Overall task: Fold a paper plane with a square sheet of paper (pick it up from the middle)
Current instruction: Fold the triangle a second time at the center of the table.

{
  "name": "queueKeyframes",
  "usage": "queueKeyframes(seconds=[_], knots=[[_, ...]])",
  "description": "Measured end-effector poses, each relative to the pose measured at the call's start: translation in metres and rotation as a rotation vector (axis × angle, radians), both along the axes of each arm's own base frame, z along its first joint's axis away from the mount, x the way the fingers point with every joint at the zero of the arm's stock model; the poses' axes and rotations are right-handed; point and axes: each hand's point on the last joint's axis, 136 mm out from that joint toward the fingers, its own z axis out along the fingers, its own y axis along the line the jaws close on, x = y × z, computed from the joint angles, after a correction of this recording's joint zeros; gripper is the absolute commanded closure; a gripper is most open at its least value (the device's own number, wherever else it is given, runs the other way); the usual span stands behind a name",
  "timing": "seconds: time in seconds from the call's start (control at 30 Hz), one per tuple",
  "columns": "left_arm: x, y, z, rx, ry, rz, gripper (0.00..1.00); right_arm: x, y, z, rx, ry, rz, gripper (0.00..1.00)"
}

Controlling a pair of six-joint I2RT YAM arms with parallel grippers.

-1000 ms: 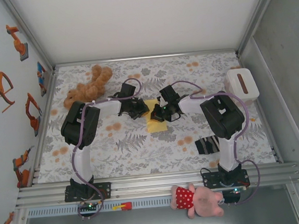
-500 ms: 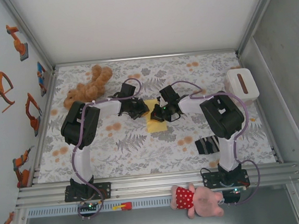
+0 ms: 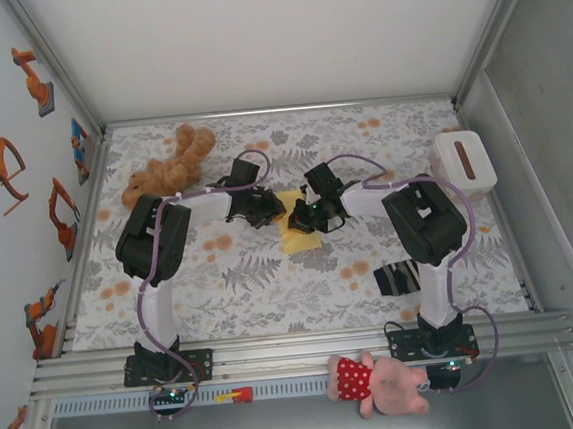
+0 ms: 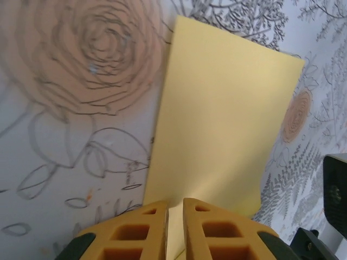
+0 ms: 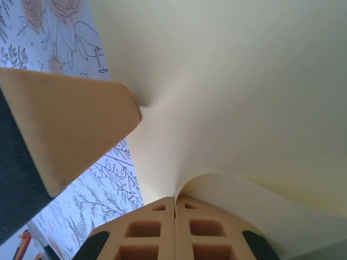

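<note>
The square sheet of paper (image 3: 296,236) is pale yellow and lies mid-table, bent upward between both grippers. In the left wrist view it is a rectangle (image 4: 227,108) stretching away over the floral cloth. My left gripper (image 4: 174,203) (image 3: 271,214) is at its near edge, open by a narrow slit between the yellow pads. My right gripper (image 5: 175,199) (image 3: 305,218) is shut on a curled edge of the sheet (image 5: 244,81), which arches overhead. One left finger (image 5: 65,124) presses the paper from the left in that view. A paper plane is out of view.
A brown teddy (image 3: 167,170) lies at the back left. A white box with a brown slot (image 3: 463,162) stands at the right edge, and a striped sock (image 3: 397,277) lies near the right arm's base. A pink doll (image 3: 377,382) rests on the front rail.
</note>
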Motion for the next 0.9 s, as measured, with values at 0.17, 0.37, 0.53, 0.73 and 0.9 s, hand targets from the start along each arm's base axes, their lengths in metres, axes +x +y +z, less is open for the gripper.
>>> queueKeyframes(seconds=[0.17, 0.37, 0.53, 0.73, 0.9], knots=[[0.008, 0.026, 0.014, 0.041, -0.027, 0.072, 0.78, 0.001, 0.000, 0.000, -0.005, -0.001, -0.004, 0.85], [0.013, 0.053, 0.037, 0.054, -0.087, 0.144, 0.76, 0.004, 0.004, 0.005, 0.008, -0.009, -0.005, 0.71], [0.002, 0.059, 0.037, 0.037, -0.091, 0.161, 0.74, 0.004, 0.006, 0.007, 0.022, -0.011, 0.000, 0.66], [-0.017, 0.063, 0.028, 0.022, -0.075, 0.172, 0.71, 0.005, 0.008, 0.009, 0.036, -0.018, 0.007, 0.59], [-0.022, 0.054, 0.033, -0.006, -0.100, 0.158, 0.70, 0.005, 0.010, 0.011, 0.042, -0.026, 0.014, 0.57]])
